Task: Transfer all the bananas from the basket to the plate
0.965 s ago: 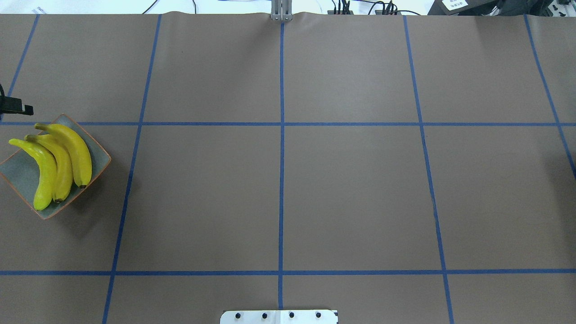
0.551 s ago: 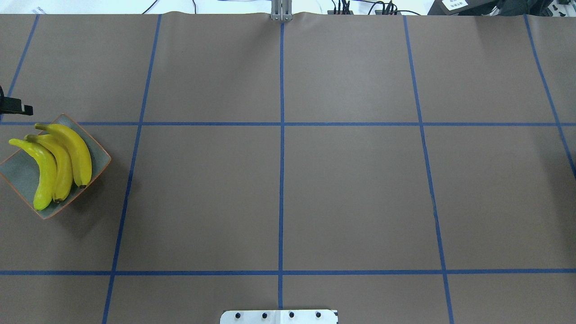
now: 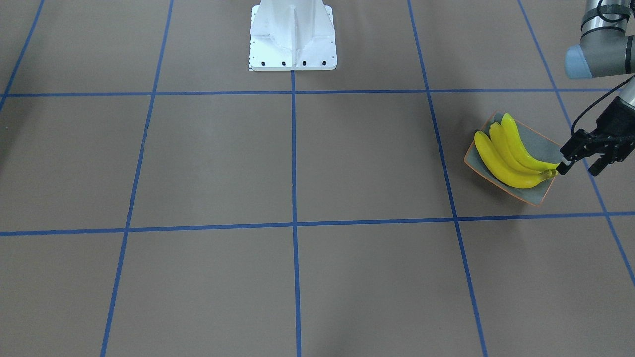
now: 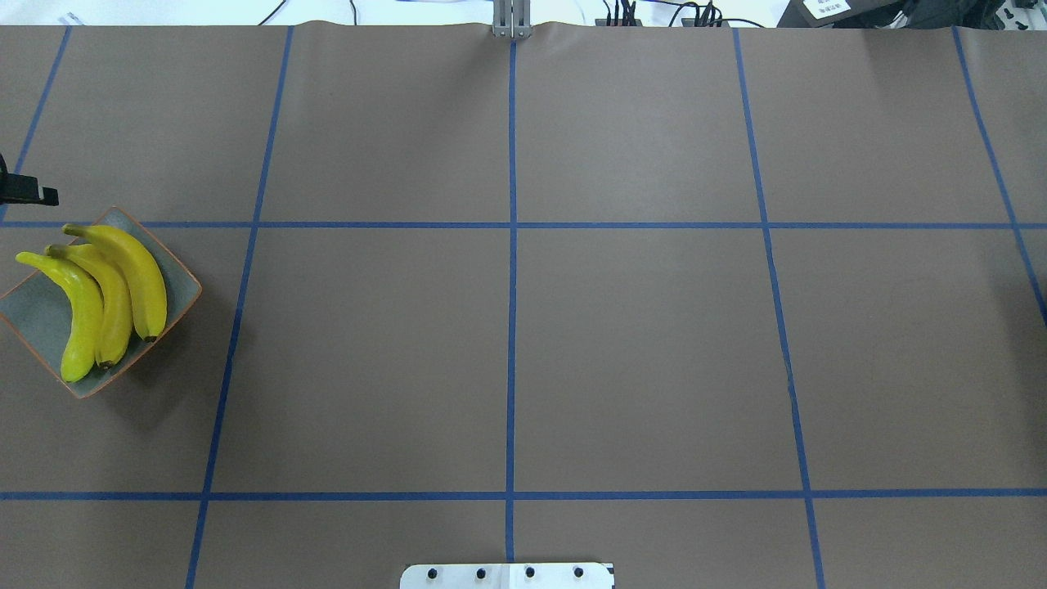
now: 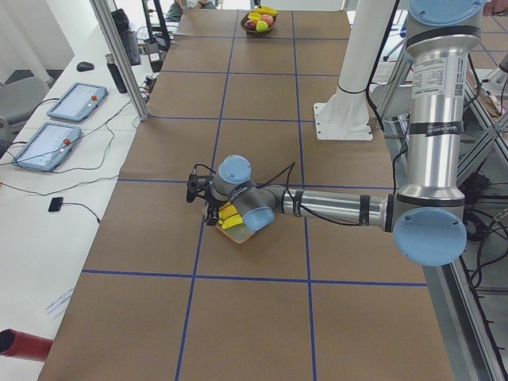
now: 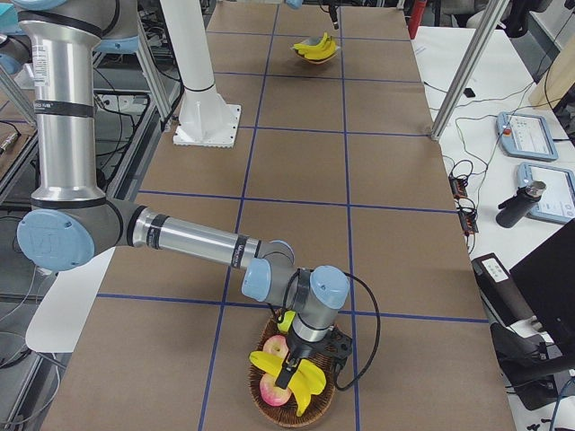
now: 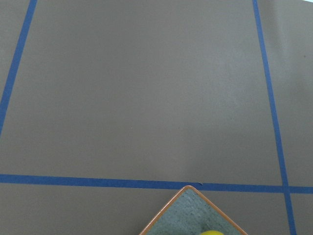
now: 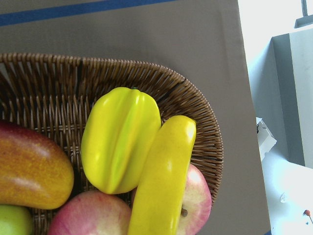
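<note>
Overhead: bananas (image 4: 106,298) on plate (image 4: 29,315); right wrist alone: banana (image 8: 164,181) in basket (image 8: 195,107).

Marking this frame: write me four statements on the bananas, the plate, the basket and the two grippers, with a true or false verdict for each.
1. Three bananas lie on the plate. True.
2. The right gripper hangs over the basket. True.
3. The basket holds no banana. False: one banana lies in it, beside a star fruit.
4. The left gripper grips a banana. False: it is open and empty, beside the plate.
</note>
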### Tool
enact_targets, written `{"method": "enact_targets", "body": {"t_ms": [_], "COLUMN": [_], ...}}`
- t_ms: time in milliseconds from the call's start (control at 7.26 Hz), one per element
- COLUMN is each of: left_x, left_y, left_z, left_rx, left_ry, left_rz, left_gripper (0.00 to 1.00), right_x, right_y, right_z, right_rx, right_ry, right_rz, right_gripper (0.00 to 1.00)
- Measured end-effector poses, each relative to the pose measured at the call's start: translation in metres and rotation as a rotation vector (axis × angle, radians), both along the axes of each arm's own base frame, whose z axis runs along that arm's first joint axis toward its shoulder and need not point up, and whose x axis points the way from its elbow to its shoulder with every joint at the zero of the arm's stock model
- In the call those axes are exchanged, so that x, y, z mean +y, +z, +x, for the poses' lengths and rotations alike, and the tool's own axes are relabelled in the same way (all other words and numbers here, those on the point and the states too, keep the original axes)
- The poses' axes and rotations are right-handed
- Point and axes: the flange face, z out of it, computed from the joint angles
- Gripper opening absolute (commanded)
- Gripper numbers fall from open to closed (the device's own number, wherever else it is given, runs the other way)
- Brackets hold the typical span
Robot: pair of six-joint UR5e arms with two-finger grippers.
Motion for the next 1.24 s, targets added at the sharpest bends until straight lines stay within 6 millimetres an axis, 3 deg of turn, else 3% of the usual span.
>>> {"method": "enact_targets", "body": {"t_ms": [276,689,827,965,1102,1240], "left_x": [0.000,0.000,0.000,0.000,0.000,0.000], "left_y": [0.000,-0.001,-0.001,-0.002,-0.003,-0.004], "left_z": [0.000,0.000,0.000,0.000,0.000,0.000], "left_rx": [0.000,0.001,0.002,0.003,0.005,0.007], "left_ry": [0.000,0.000,0.000,-0.001,-0.002,-0.003], "left_rz": [0.002,0.005,0.006,0.008,0.009,0.011], "left_gripper": [1.00,1.00,1.00,1.00,1.00,1.00], "right_x": [0.003,0.000,0.001,0.002,0.003,0.002], "right_y": [0.017,0.020,0.021,0.022,0.022,0.022], "right_z": [-0.008,-0.020,-0.022,-0.023,-0.023,-0.024], "right_rx": [0.004,0.007,0.008,0.009,0.009,0.009], "right_ry": [-0.010,-0.018,-0.020,-0.022,-0.023,-0.023], "right_rz": [-0.007,-0.013,-0.016,-0.019,-0.020,-0.020], "right_gripper": [0.95,0.88,0.72,0.42,0.02,0.00]}}
